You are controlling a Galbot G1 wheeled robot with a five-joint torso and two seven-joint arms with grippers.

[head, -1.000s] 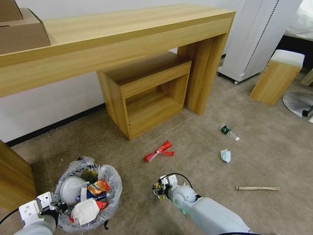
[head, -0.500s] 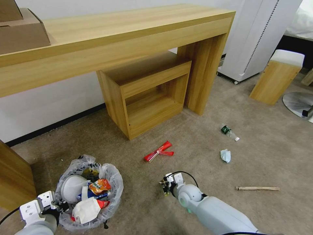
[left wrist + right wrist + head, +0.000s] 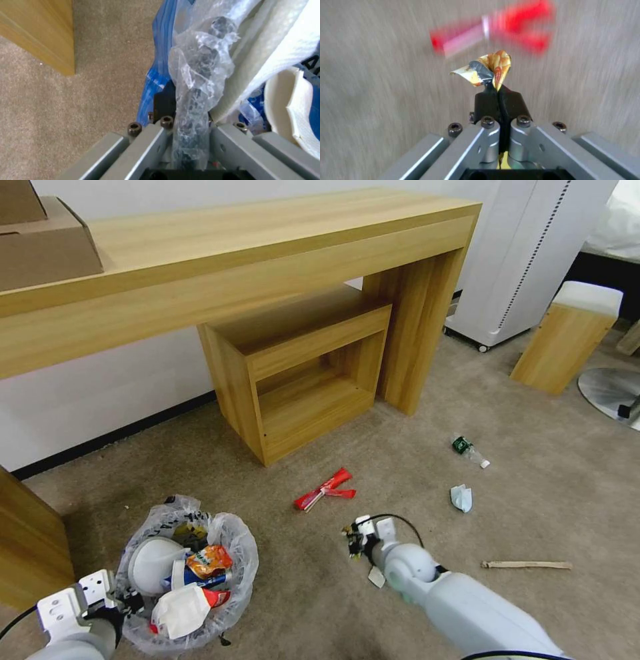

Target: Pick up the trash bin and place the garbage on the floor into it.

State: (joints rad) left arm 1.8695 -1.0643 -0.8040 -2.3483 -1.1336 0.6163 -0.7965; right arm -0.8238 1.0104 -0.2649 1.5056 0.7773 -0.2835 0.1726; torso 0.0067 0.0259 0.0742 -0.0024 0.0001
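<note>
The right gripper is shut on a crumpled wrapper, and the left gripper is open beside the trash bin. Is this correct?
Not fully. The left gripper is not open beside the trash bin: the left wrist view shows it shut on the bin's bag-covered rim. The rest is right: the right gripper is shut on a crumpled wrapper, as the right wrist view shows.

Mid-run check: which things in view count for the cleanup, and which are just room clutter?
Job:
trash bin, rim held by left end effector
yellow wrapper in right end effector
red wrappers
bottle
crumpled paper
wooden stick

Not job:
desk
open cabinet
cardboard box
stool
</note>
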